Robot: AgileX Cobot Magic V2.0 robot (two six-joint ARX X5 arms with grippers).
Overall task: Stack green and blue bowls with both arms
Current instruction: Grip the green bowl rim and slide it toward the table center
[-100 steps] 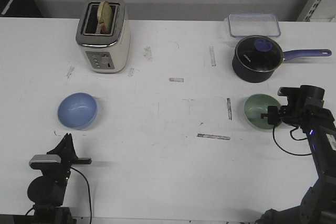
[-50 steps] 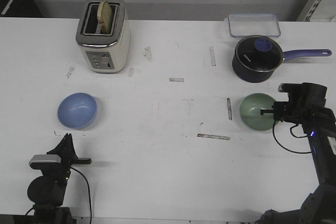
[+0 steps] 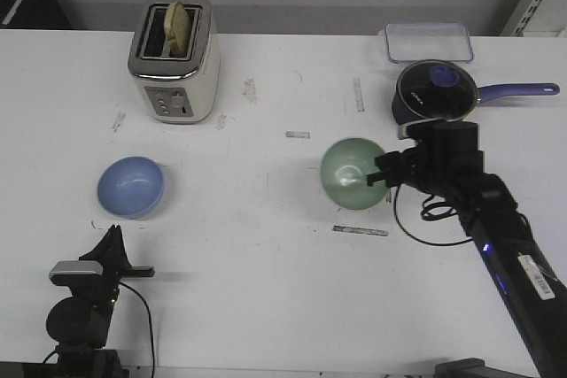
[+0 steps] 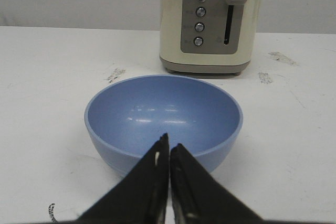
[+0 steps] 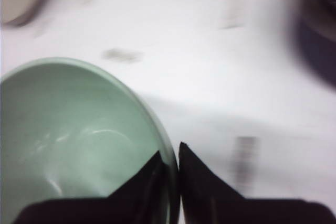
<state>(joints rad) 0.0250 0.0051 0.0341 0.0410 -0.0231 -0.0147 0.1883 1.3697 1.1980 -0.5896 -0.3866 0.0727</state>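
Note:
The pale green bowl (image 3: 351,173) hangs tilted above the middle of the table, and my right gripper (image 3: 377,180) is shut on its right rim. In the right wrist view one finger is inside the green bowl (image 5: 73,140) and one outside, so my right gripper (image 5: 169,155) pinches the rim. The light blue bowl (image 3: 130,187) sits upright on the table at the left. My left gripper (image 3: 112,235) is low at the front left, just short of it. Seen from the left wrist, the left gripper (image 4: 169,146) is shut and empty in front of the blue bowl (image 4: 163,116).
A cream toaster (image 3: 174,57) holding a bread slice stands behind the blue bowl. At the back right stand a dark navy saucepan (image 3: 432,97) with a long handle and a clear plastic container (image 3: 428,42). Short tape marks (image 3: 360,230) dot the white table.
My right arm has swung left with the green bowl, carrying it from the right side to the middle of the table. The left arm and blue bowl have not moved.

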